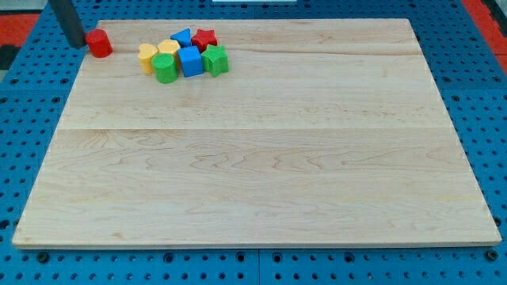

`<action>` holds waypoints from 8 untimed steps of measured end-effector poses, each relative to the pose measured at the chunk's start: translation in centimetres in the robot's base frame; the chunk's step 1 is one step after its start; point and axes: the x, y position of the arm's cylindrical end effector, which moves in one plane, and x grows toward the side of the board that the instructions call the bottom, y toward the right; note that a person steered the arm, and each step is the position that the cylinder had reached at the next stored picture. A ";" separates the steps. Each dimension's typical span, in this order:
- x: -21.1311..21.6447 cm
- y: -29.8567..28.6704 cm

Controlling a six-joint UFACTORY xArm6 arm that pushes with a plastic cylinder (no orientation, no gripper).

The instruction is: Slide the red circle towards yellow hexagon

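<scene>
My tip [77, 43], a bare rod gripping nothing, sat just left of the red circle block [100, 43]; the yellow hexagon block [167, 49] remained apart rightward, push mostly undone

One camera, high and in front

It looks down at a slant across the whole bench [261, 158]; the far edge lies at the view's top.

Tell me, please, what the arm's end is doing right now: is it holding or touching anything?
My tip: a bare rod with no jaws, holding nothing; it sits just to the view's left of the red circle, close against it, though contact cannot be told.
</scene>
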 end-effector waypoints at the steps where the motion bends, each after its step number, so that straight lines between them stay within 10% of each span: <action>1: -0.8 2.1; 8: 1.7 4.5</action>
